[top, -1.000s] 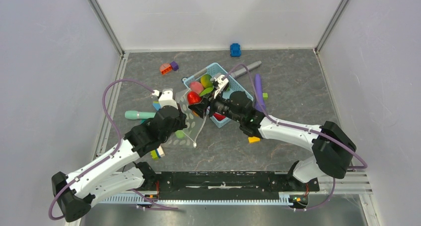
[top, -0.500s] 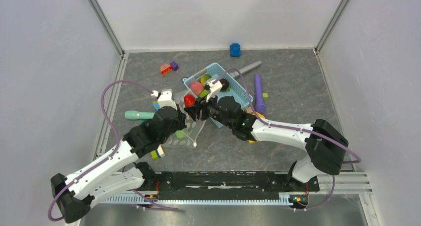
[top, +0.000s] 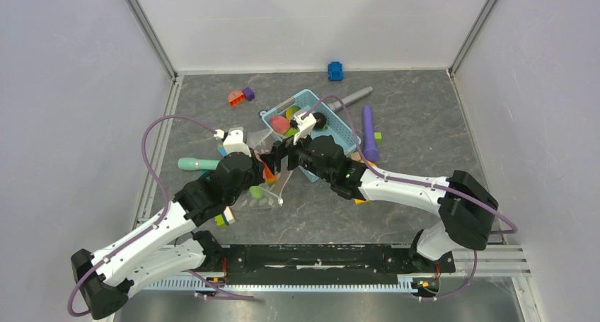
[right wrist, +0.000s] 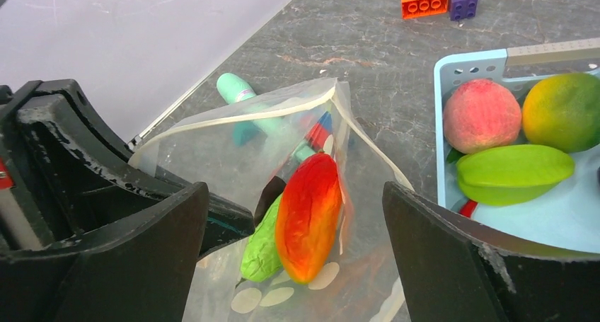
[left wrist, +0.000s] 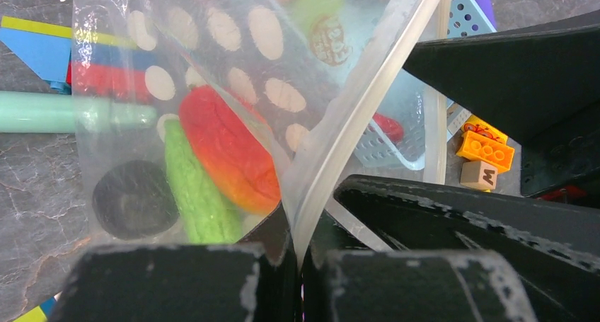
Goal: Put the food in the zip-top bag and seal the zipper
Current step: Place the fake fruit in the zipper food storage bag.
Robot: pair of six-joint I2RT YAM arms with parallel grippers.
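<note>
Nearest me, my left fingers (left wrist: 298,255) are closed narrow on the mouth edge of the clear, white-dotted floppy plastic bag (left wrist: 212,32), pinching beside its thin clear press-seal zipper strip (left wrist: 371,88). The bag sits left of centre on the bench with its mouth lifted. Inside lie a glossy red-orange toy fruit (right wrist: 308,216), a long green toy vegetable (right wrist: 262,255) and a dark brown round piece (left wrist: 134,198).

My right fingers (top: 281,156) hang spread wide and empty over the mouth. Just beyond, to the right, the light-blue mesh basket (right wrist: 442,124) holds a pink toy peach (right wrist: 481,115) and other pieces not yet bagged.

I judge my single pinch the weak point. If the film slips, the mouth collapses and later pieces bounce off the lip. My right fingers could also snag the film.

The grey marbled bench (top: 424,124) is enclosed by pale walls (top: 311,25).
</note>
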